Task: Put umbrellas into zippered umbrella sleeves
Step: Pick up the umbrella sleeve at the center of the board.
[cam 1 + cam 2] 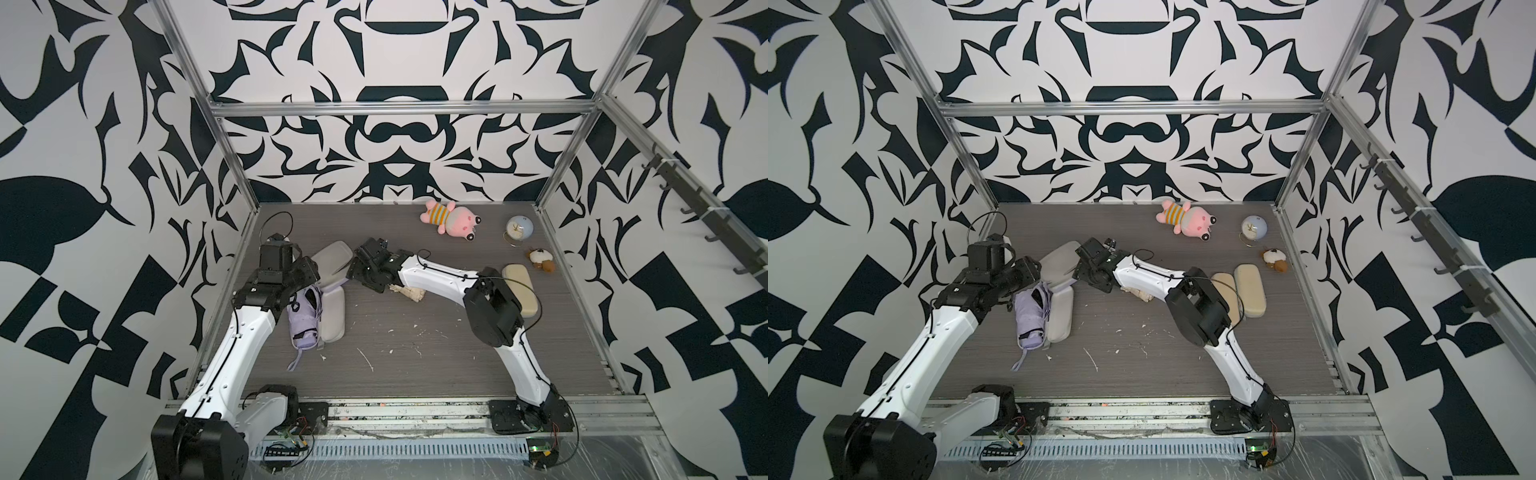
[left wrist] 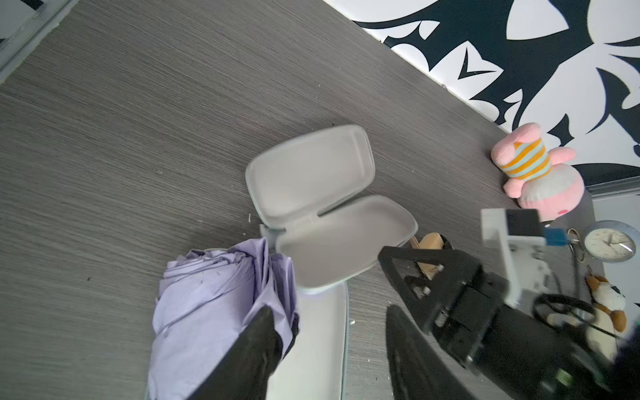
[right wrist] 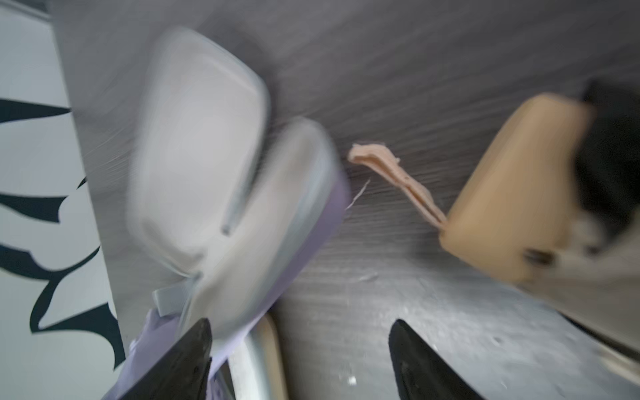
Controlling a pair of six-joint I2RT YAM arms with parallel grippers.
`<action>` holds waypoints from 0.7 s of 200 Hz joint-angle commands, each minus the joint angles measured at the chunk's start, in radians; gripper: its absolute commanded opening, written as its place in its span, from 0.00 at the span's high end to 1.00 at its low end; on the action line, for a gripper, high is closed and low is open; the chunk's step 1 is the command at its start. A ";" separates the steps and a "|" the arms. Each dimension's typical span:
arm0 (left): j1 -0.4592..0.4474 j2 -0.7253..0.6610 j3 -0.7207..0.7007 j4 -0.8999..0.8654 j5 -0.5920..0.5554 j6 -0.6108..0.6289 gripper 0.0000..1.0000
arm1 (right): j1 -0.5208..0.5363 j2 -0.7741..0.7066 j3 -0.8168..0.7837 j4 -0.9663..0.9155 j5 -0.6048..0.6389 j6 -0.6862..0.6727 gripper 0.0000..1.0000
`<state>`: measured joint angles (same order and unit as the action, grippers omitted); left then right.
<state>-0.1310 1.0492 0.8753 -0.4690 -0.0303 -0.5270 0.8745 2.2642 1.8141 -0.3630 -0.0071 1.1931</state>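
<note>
Jaws spread on both — left gripper (image 2: 329, 308) against the lavender umbrella (image 2: 207, 304), right gripper (image 3: 301, 322) empty beside the open case (image 3: 201, 138); table (image 1: 415, 357) free in front.

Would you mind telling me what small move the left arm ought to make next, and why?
Probably shift the left gripper sideways over the lavender umbrella and close on it. Its jaws stand open with only one finger over the fabric, the umbrella lies outside the open case beside it, and the right gripper is open, holding nothing.
</note>
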 commanded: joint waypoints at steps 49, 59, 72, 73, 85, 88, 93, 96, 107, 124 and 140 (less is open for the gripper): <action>0.005 -0.030 -0.050 -0.013 0.012 0.011 0.45 | 0.005 -0.100 -0.051 0.140 -0.015 0.109 0.21; 0.010 -0.026 -0.045 -0.017 0.006 0.007 0.45 | 0.013 -0.109 -0.048 0.097 -0.030 0.086 0.21; 0.030 -0.017 -0.037 -0.018 0.019 -0.004 0.45 | 0.032 -0.132 -0.085 0.079 -0.048 0.065 0.21; 0.032 -0.016 -0.037 -0.019 0.021 -0.005 0.45 | 0.033 -0.133 -0.089 0.080 -0.049 0.063 0.21; 0.055 -0.006 -0.028 -0.019 0.045 -0.019 0.45 | 0.054 -0.153 -0.126 0.067 -0.058 0.045 0.21; 0.060 -0.003 -0.026 -0.019 0.050 -0.024 0.45 | 0.059 -0.156 -0.134 0.063 -0.060 0.040 0.22; 0.068 -0.002 -0.026 -0.019 0.062 -0.029 0.45 | 0.070 -0.160 -0.151 0.062 -0.065 0.028 0.22; 0.071 0.001 -0.026 -0.018 0.066 -0.032 0.45 | 0.076 -0.162 -0.158 0.062 -0.070 0.019 0.23; 0.080 0.005 -0.028 -0.015 0.075 -0.043 0.45 | 0.095 -0.156 -0.176 0.046 -0.087 -0.005 0.24; 0.082 0.010 -0.038 -0.003 0.089 -0.058 0.45 | 0.123 -0.126 -0.180 0.059 -0.135 -0.039 0.28; 0.082 0.014 -0.047 0.000 0.102 -0.068 0.45 | 0.135 -0.083 -0.160 0.067 -0.174 -0.059 0.36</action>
<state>-0.0521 1.0561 0.8345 -0.4690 0.0288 -0.5690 0.9859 2.1509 1.6447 -0.2886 -0.1093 1.1950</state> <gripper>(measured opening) 0.547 0.690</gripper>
